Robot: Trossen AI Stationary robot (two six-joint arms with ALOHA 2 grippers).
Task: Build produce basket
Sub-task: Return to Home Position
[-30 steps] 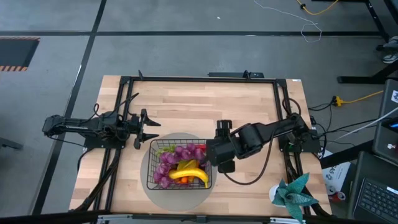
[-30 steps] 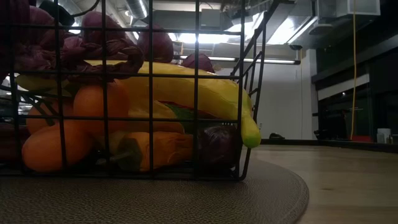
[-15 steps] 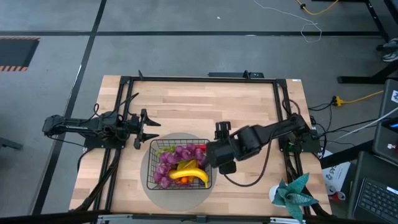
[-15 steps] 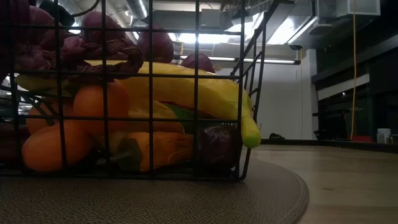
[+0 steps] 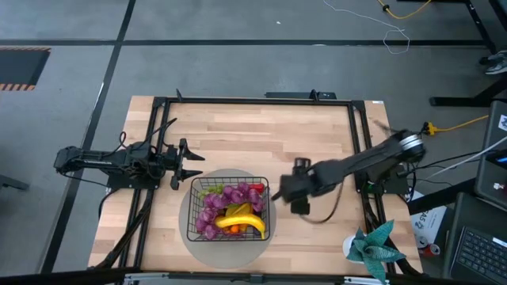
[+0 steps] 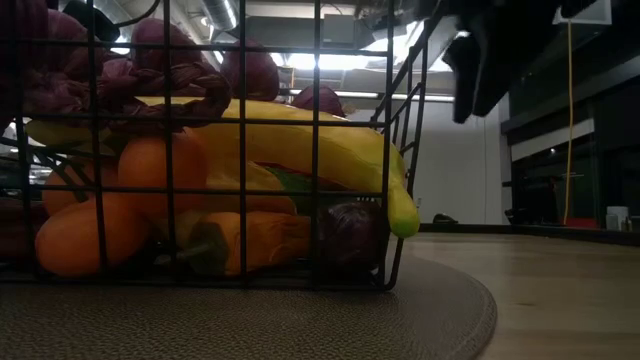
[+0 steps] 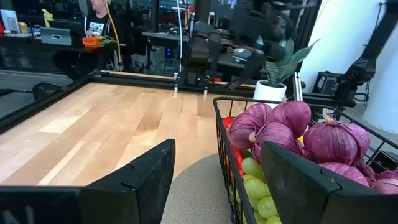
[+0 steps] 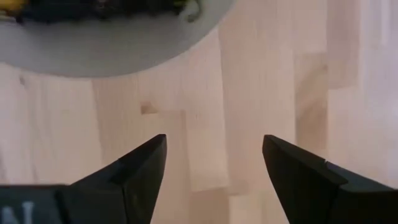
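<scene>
Right jaws: the right gripper [image 8: 214,140] stands wide apart and empty, with only bare planks and a sliver of mat between the fingers.
Left jaws: the left gripper [image 7: 217,149] is also spread and holds nothing. It waits near the worktop's left edge, aimed at the basket's corner.
Change: half a second ago the right gripper [image 5: 295,188] sat just beside the basket's right wall. It has now drawn off toward the worktop's right edge, with its arm lowered, and its dark bulk has come into the low view's upper corner.
Unchanged: the left arm, the basket and everything in it have not shifted.
Meaning: my reading is a retreat after the last drop. The load looks complete, and parking the arm seems to be all that remains.
Basket [image 5: 190,210]: black wire in an open square grid with thin, stiff bars. It stands on the mat by the worktop's front edge, about midway along.
Banana [image 6: 300,150]: smooth, glossy, curved yellow plastic, lying on top.
Oranges [image 6: 80,235]: matte orange and rounded, pressed low against the mesh.
Purple bulbs [image 7: 280,124]: papery-looking and ribbed, with pointed tips, heaped at the rim.
Green grapes [image 7: 258,196]: small, shiny beads.
Chili [image 5: 255,188]: a red sliver at the far right corner.
Mat [image 5: 198,245]: a round grey disc with a leathery, pebbled surface.
Worktop [image 5: 253,134]: pale wood planks with visible grain, framed by black rails.
</scene>
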